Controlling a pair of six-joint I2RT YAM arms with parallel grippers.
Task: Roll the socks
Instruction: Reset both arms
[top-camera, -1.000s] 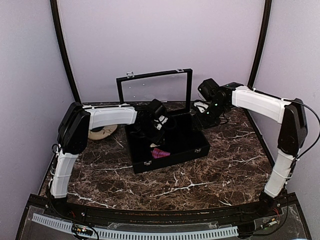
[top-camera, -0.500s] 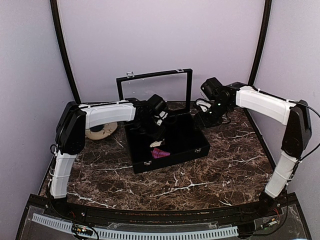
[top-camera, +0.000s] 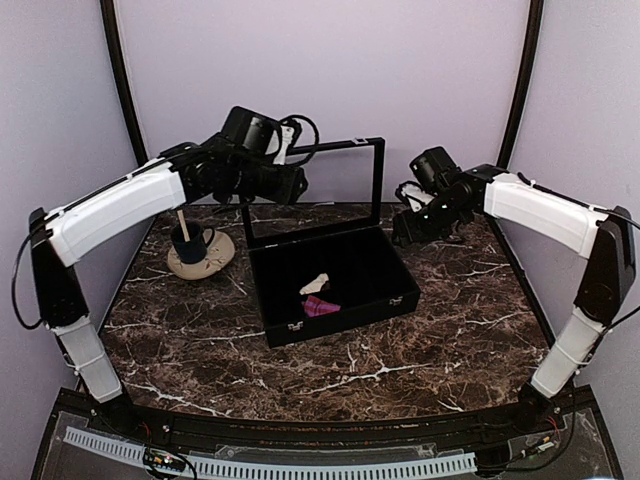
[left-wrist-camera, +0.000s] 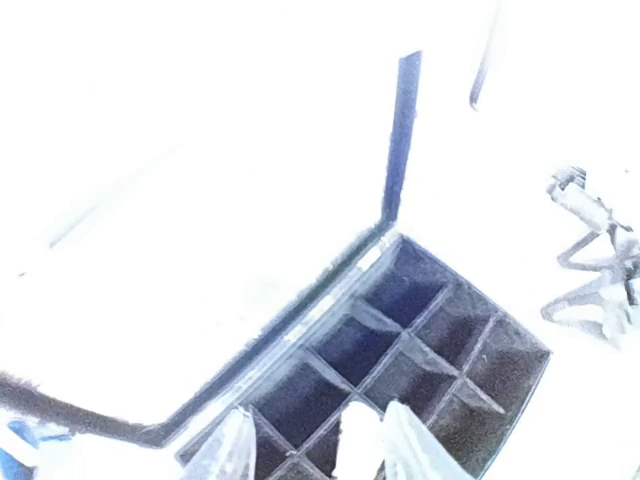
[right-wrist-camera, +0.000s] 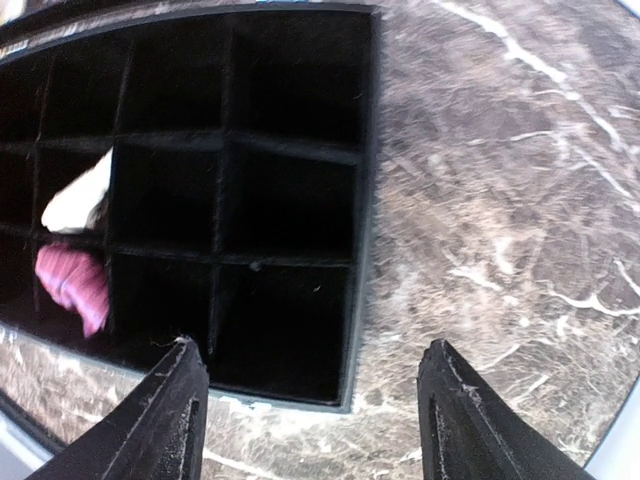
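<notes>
The left arm (top-camera: 120, 205) is raised high. Its forearm reaches from 9 o'clock toward the centre, and the wrist is up beside the top edge of the upright lid (top-camera: 365, 175). The left gripper (left-wrist-camera: 315, 410) points more sideways than down. In the washed-out wrist view its fingers (left-wrist-camera: 225, 455) are spread, with the case's compartments and a white shape, likely the cream sock, visible in the gap.

The right arm (top-camera: 540, 212) bends in from 3 o'clock, with its elbow by the right wall and its forearm sloping down toward the case's far right corner. The right gripper (right-wrist-camera: 312, 345) hangs above the case's edge, its fingers (right-wrist-camera: 175, 420) wide apart and holding nothing.

Both socks lie inside the case, around 7 o'clock from its middle. The cream sock (top-camera: 315, 284) is a short wedge. In the top view its long axis runs from 8 to 2 o'clock, with the narrow tip toward 2. The pink sock (top-camera: 320, 306) is a small bundle just at 6 o'clock of the cream one, lying roughly along the 9-to-3 line. In the right wrist view a divider seems to run between them, though I cannot tell whether they touch.

A cup (top-camera: 186, 242) on a saucer (top-camera: 212, 262) stands on the table (top-camera: 450, 340) at 9 o'clock of the case.
</notes>
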